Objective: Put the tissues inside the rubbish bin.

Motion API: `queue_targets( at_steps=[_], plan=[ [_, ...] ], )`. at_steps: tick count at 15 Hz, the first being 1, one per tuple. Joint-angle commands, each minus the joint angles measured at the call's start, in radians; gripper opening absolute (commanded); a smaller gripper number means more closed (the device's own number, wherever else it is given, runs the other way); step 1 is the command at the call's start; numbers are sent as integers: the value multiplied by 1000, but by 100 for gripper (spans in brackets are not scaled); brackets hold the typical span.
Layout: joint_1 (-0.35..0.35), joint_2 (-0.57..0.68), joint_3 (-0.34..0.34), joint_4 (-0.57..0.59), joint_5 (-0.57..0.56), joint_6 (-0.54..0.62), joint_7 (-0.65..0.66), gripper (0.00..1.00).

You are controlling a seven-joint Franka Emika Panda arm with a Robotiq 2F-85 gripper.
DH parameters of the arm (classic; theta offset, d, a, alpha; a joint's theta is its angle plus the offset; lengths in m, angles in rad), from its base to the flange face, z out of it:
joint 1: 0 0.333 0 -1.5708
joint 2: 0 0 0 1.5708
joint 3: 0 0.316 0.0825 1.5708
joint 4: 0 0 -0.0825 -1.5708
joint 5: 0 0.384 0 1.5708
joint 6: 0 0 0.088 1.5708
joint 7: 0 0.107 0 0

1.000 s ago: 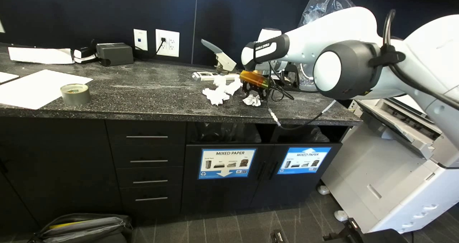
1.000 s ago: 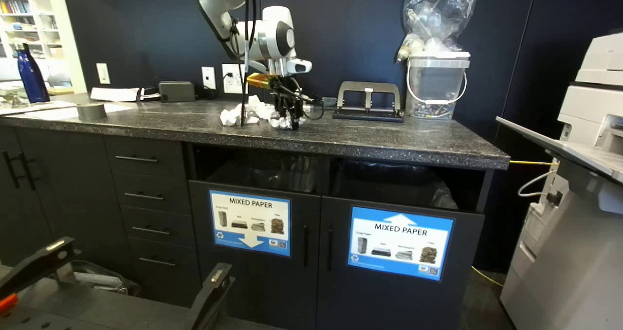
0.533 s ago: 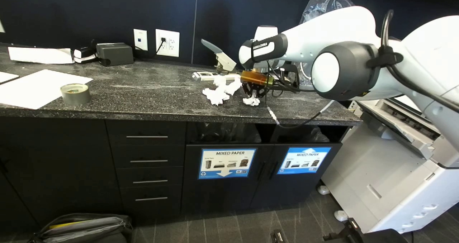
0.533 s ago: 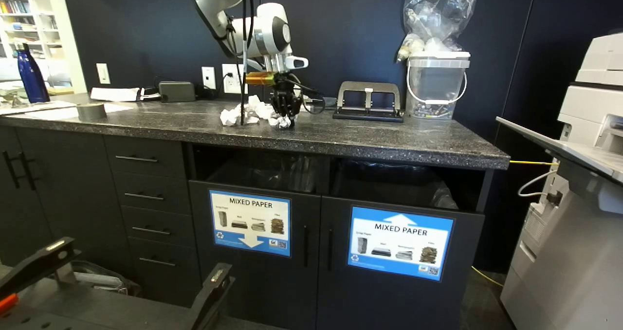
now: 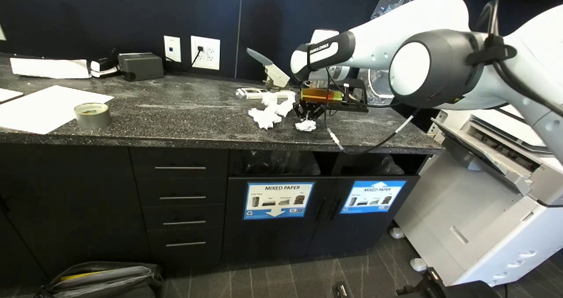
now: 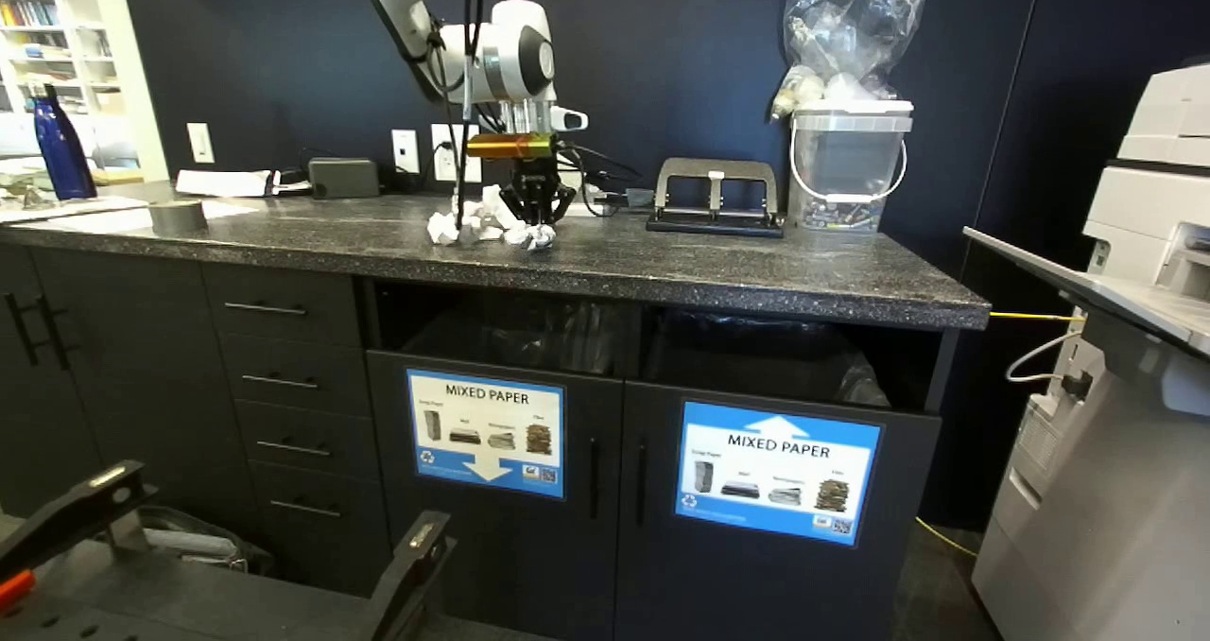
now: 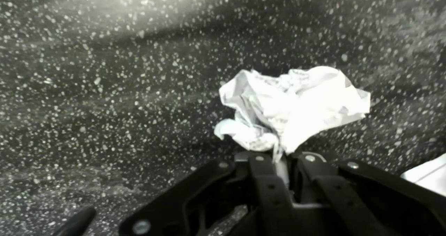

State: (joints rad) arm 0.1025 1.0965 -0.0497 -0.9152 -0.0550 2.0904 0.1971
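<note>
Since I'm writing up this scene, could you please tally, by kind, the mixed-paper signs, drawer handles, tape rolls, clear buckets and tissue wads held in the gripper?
Mixed-paper signs: 2
Drawer handles: 4
Tape roll: 1
Clear bucket: 1
Tissue wad in the gripper: 0
Total: 8

One tissue (image 5: 305,125) is lying toward front edge of countertop (image 5: 198,118); other tissues (image 5: 267,116) just left, tape roll (image 5: 93,117) farther left. Hole punch (image 6: 716,221) is standing right, bucket (image 6: 841,164) occupying back right corner.
</note>
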Motion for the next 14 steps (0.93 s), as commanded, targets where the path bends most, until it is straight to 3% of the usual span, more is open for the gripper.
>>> queue_targets(
  at_steps=[1, 5, 14],
  plan=[
    [-19, -152, 59, -241, 16, 26, -139, 13],
    [-37, -256, 91, -410, 19, 64, -217, 13],
    [-51, -431, 107, -832, 13, 413, -296, 11]
  ],
)
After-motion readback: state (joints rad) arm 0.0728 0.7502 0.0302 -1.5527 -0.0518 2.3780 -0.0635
